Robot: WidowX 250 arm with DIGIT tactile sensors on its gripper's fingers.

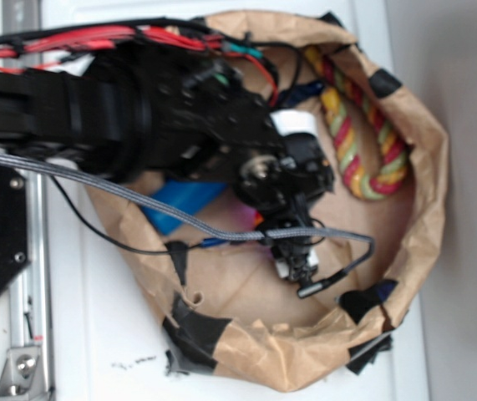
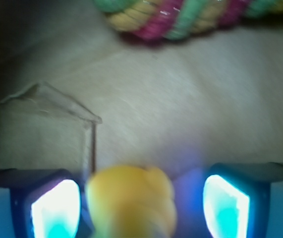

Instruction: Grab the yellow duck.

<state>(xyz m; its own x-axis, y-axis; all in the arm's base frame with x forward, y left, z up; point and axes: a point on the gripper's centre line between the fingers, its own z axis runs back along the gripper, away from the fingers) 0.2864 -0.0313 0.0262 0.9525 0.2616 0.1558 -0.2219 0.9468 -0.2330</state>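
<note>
Brown paper (image 2: 191,114), creased, lines a taped basket (image 1: 426,209) on a white table (image 1: 104,334); a multicoloured rope ring (image 2: 181,17) lies at its far side. Glossy and blurred, the yellow duck (image 2: 131,201) sits between the gripper (image 2: 141,208) fingers (image 2: 57,213), which stand apart with gaps on both sides.

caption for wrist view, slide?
Small glossy yellow rubber duck between the open pincer pads, multicoloured rope ring beyond.
</note>
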